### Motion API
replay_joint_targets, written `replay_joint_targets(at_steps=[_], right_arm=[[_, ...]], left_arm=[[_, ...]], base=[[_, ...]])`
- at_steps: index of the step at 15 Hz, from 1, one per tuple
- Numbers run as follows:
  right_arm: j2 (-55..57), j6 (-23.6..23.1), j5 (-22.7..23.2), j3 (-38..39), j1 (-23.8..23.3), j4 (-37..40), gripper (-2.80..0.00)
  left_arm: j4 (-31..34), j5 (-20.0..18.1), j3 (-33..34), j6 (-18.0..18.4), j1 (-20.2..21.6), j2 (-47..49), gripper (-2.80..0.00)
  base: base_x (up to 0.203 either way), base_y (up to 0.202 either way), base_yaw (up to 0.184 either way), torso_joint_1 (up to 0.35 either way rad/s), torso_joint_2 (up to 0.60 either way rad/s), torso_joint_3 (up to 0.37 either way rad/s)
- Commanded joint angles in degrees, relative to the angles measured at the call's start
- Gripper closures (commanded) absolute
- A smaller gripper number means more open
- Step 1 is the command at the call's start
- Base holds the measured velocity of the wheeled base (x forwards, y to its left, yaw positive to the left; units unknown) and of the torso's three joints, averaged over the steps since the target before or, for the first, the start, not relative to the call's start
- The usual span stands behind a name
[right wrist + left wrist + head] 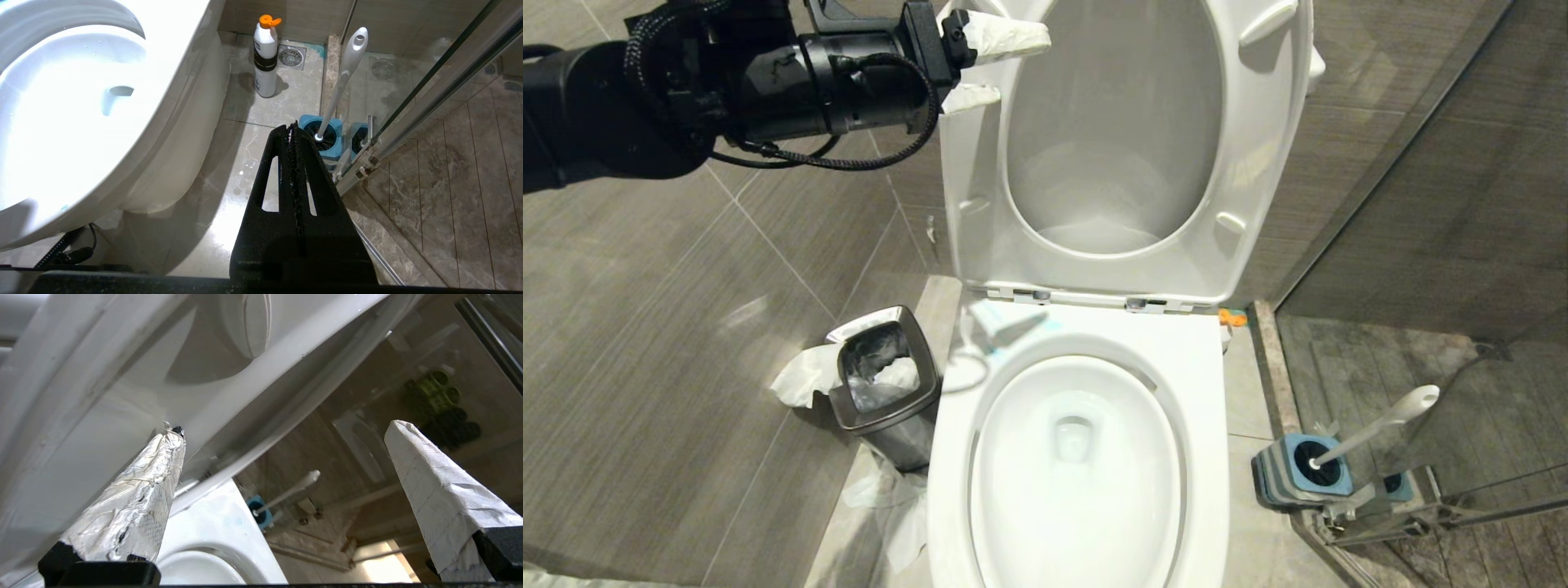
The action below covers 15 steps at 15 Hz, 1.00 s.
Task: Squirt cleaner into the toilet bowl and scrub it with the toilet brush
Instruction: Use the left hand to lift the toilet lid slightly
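The white toilet bowl [1021,498] stands open below me, with faint teal cleaner [1075,406] tinting its water and smeared on the rim behind. Its seat and lid [1250,163] are raised. My left gripper [1023,67] is open at the raised seat's left edge, and one taped fingertip [173,437] is close against the seat. The toilet brush [1372,429] leans in its blue holder [1298,482] on the floor to the right of the bowl. My right gripper [292,127] is shut and empty, held back from the bowl [61,102] and the brush [345,73].
A dark grey bin [882,384] with a plastic liner stands left of the toilet. A white bottle with an orange cap [265,57] stands on the floor by the toilet's base, near a floor drain [291,57]. A glass shower partition [1413,180] closes off the right.
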Motion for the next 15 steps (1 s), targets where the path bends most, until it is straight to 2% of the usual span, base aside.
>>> replay_joint_targets(at_steps=[1,7,10,13,15], right_arm=[[0.05,0.01,0.01,-0.02,0.0,0.0,0.0],[0.05,0.01,0.01,0.02,0.0,0.0,0.0],[0.05,0.01,0.01,0.02,0.0,0.0,0.0],[0.05,0.01,0.01,0.02,0.0,0.0,0.0],[0.05,0.01,0.01,0.02,0.0,0.0,0.0]], left_arm=[[-1.48,2.24,0.06,-0.27,-0.21,1.16,-2.8],[-7.14,6.94,-0.03,-0.29,-1.2,3.34,-2.8],[-8.76,7.23,-0.01,-0.46,-1.43,3.77,-2.8],[-9.1,7.08,-0.02,-2.82,-1.44,2.29,-2.8],[-8.93,6.31,0.05,-6.89,-1.49,0.1,-2.8]], base=[[0.0,0.0,0.0,0.0,0.0,0.0],[0.0,0.0,0.0,0.0,0.0,0.0],[0.0,0.0,0.0,0.0,0.0,0.0],[0.0,0.0,0.0,0.0,0.0,0.0],[0.0,0.0,0.0,0.0,0.0,0.0]])
